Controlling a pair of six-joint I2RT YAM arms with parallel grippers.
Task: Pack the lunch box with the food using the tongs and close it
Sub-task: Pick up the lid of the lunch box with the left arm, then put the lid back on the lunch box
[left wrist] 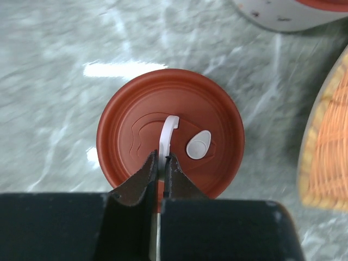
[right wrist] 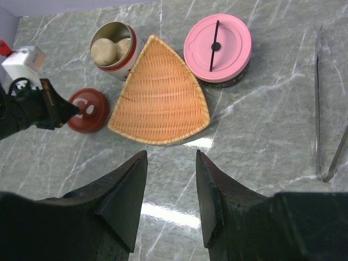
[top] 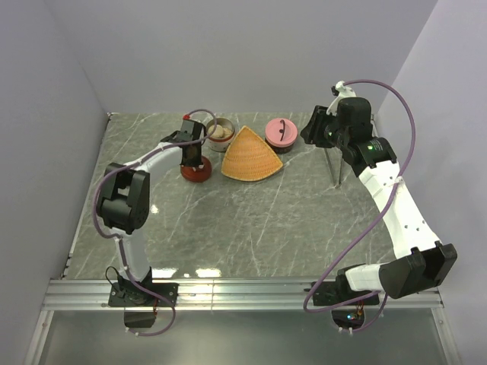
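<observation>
Evidently this is the lid-handling step, to close the open container. The left end effector (left wrist: 161, 163) is pinched tight on the white handle (left wrist: 167, 128) of the red lid (left wrist: 206, 109), which sits low over the tabletop (right wrist: 261, 125) just beside the open container (right wrist: 132, 58). I cannot tell whether the lid rests on the surface or hangs just above it.

The right end effector (right wrist: 171, 153) is moderately wide and holds nothing. The tongs (right wrist: 317, 109) lie flat on the tabletop off to its right, untouched, well apart from the containers.

Next, I judge, the lid wants setting onto the open container.

Contents:
- Open container: beige lumps (right wrist: 103, 51), at least two, filling it near the rim.
- Pink-lidded container (right wrist: 234, 49): closed, so its contents are hidden.
- Orange woven tray (right wrist: 163, 98), between the two containers: no food shows on it.
- Rice rolls and orange pieces: none in sight
</observation>
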